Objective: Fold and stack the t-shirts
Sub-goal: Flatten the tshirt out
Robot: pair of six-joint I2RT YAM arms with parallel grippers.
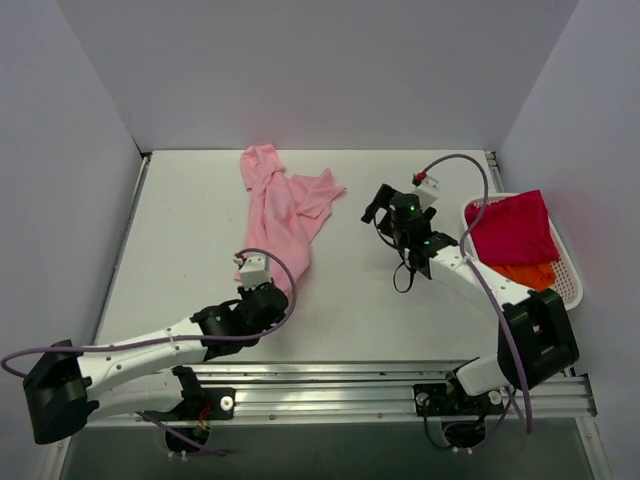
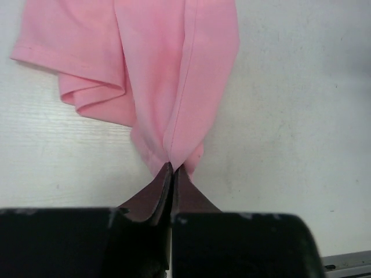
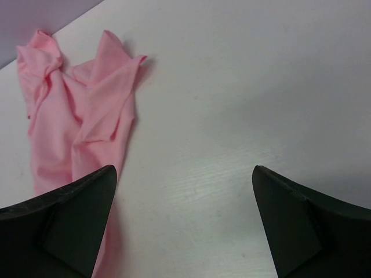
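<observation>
The left pincer [image 2: 172, 174] pinches the near end of the pink t-shirt [image 2: 174, 69], which stretches straight away from it across the table [image 1: 180, 230], the right pincer [image 3: 182, 174] gaping wide to the shirt's right

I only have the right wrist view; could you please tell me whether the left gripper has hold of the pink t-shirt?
Observer: Yes, the left gripper is shut on the bunched near end of the pink t-shirt.
Operator: Thank you. Where are the other shirts?
Observer: A magenta-red t-shirt lies on an orange t-shirt in a white basket at the right edge of the table.
Operator: And where does my right gripper stand?
Observer: The right gripper hangs open over bare table, between the pink t-shirt and the white basket.
</observation>
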